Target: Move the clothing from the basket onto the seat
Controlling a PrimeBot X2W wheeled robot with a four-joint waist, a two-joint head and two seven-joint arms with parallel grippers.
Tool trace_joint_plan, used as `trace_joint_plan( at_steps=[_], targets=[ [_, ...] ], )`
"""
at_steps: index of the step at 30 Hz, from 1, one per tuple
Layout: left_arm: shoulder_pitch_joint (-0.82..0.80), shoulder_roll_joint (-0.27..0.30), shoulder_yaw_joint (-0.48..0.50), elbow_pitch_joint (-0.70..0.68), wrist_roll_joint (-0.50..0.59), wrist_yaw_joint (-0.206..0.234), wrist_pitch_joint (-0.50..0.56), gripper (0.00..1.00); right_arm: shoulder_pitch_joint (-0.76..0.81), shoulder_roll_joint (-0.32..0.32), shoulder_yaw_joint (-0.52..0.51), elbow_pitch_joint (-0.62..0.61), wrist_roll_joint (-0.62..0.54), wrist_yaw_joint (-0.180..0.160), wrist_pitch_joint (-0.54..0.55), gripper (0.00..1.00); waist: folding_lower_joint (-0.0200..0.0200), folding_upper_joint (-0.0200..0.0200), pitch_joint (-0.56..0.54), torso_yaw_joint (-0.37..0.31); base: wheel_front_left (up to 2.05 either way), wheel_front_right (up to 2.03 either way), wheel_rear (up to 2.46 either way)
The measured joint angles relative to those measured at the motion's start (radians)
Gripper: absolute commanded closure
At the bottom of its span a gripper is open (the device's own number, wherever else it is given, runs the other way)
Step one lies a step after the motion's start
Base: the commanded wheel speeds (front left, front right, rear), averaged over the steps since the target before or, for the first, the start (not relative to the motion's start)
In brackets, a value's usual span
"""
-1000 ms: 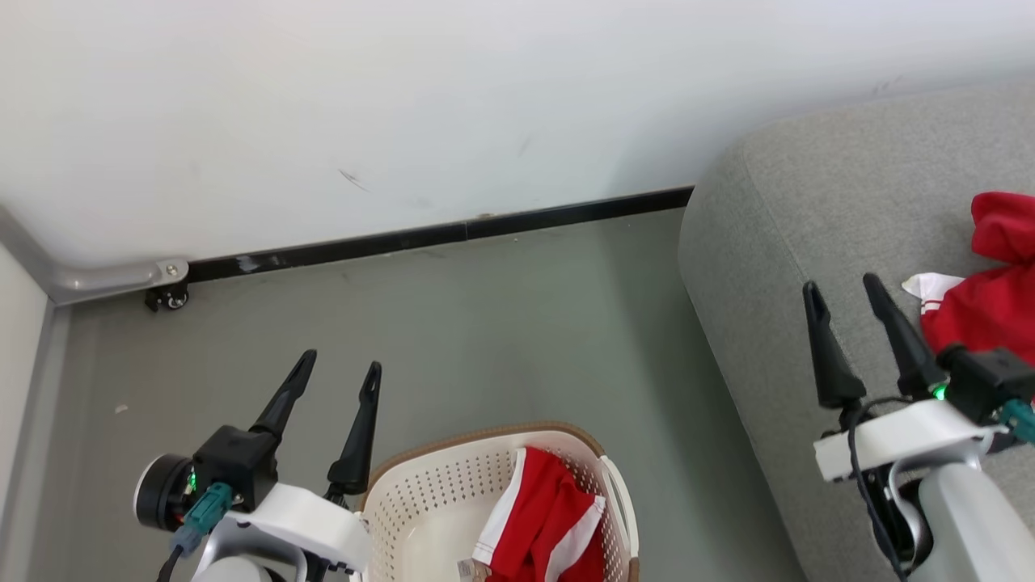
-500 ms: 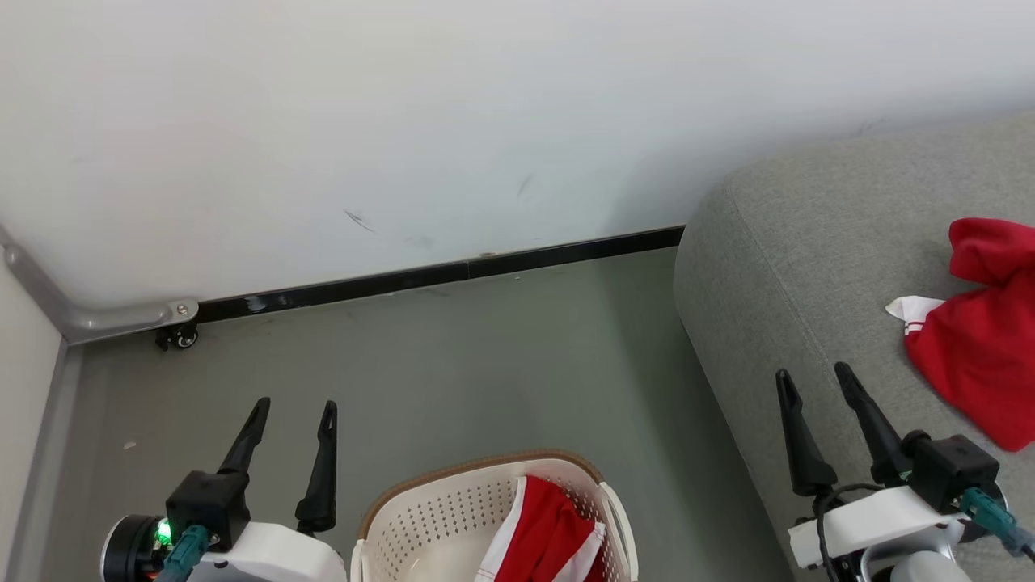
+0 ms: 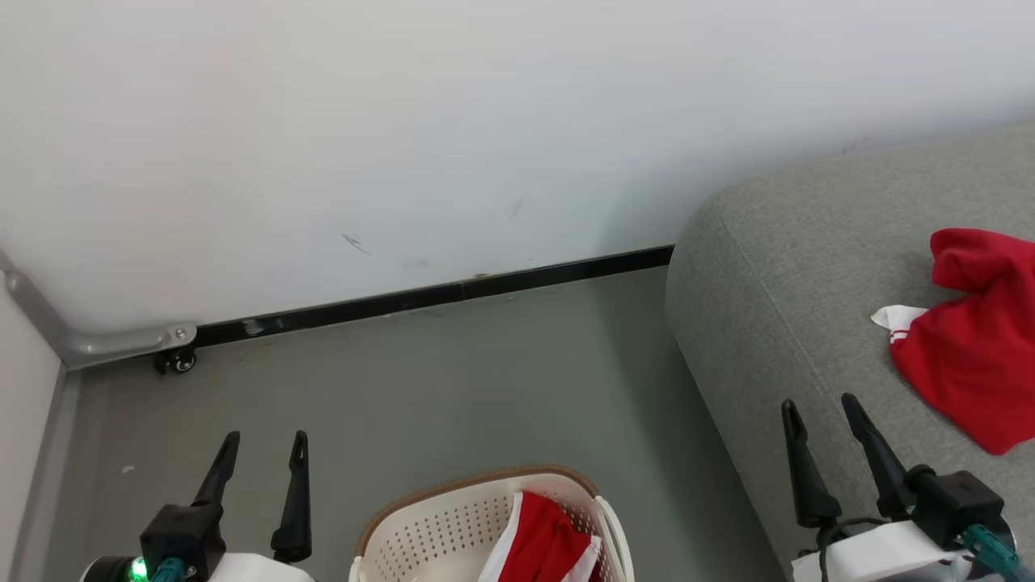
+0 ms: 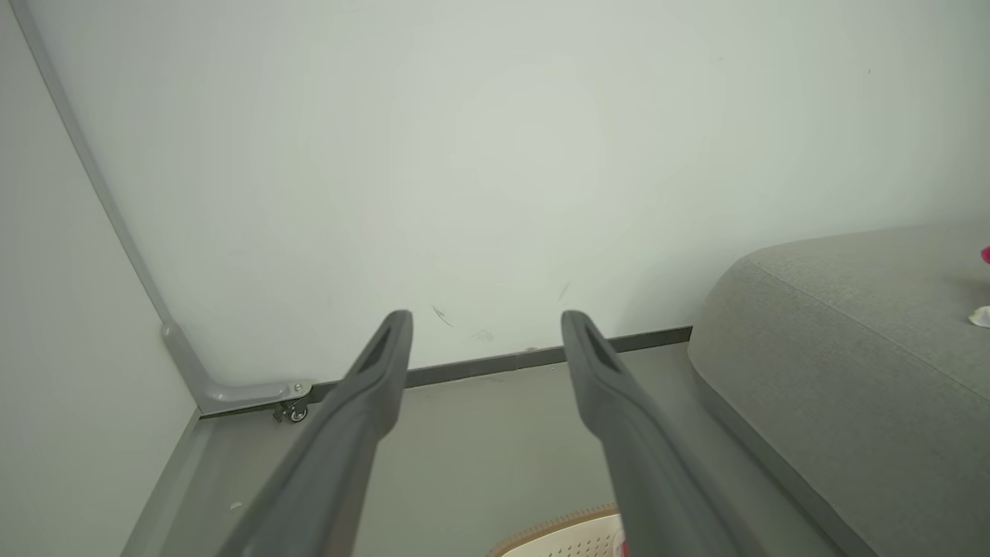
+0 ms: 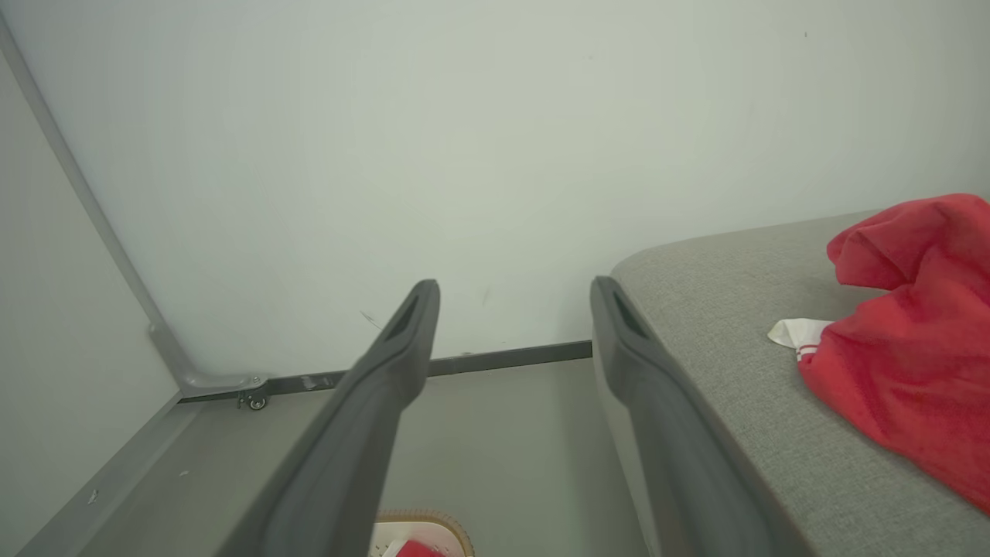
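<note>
The cream basket [image 3: 420, 529] with its brown rim stands on the floor at the bottom middle of the head view; a red garment with white trim [image 3: 543, 543] lies inside it. Another red piece of clothing [image 3: 974, 356] rests on the grey seat [image 3: 776, 299] at the right, also seen in the right wrist view as clothing [image 5: 913, 340] on the seat [image 5: 719, 309]. My left gripper [image 3: 265, 440] is open and empty, left of the basket. My right gripper [image 3: 818, 404] is open and empty over the seat's near edge, left of the red clothing.
A white wall with a black baseboard [image 3: 437, 295] runs behind the grey floor [image 3: 453, 388]. A grey metal bracket with a small caster [image 3: 174, 360] sits in the left corner. A side wall panel [image 3: 20, 436] borders the far left.
The head camera has tilted up, shifting the scene downward. Both grippers have drawn back toward the bottom edge of the view, both staying open and empty. The clothing has not moved.
</note>
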Motion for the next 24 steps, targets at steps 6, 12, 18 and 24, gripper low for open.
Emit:
trace_joint_plan(
  at_steps=[6,12,18,24],
  targets=[
    [0.015,-0.006,0.018,-0.007,0.007,0.000,0.000,0.00,0.021,0.011,-0.003,-0.027,-0.009,0.000,0.010,0.00,0.0000,0.0000,-0.008,-0.006,0.00,0.00,0.00],
    [0.033,-0.016,0.039,-0.026,0.011,0.012,0.000,0.00,0.026,0.012,-0.001,-0.062,-0.027,0.000,0.022,0.00,0.0000,0.0000,-0.012,-0.012,0.00,0.00,0.00],
    [0.034,-0.025,0.044,-0.037,0.018,0.012,0.000,0.00,0.037,0.013,-0.003,-0.089,-0.028,0.000,0.031,0.00,0.0000,0.0000,-0.010,-0.009,0.00,0.00,0.00],
    [0.035,-0.027,0.047,-0.040,0.020,0.002,0.000,0.00,0.047,0.017,-0.003,-0.108,-0.028,0.000,0.041,0.00,-0.0001,0.0000,-0.007,-0.007,0.00,0.00,0.00]
  ],
)
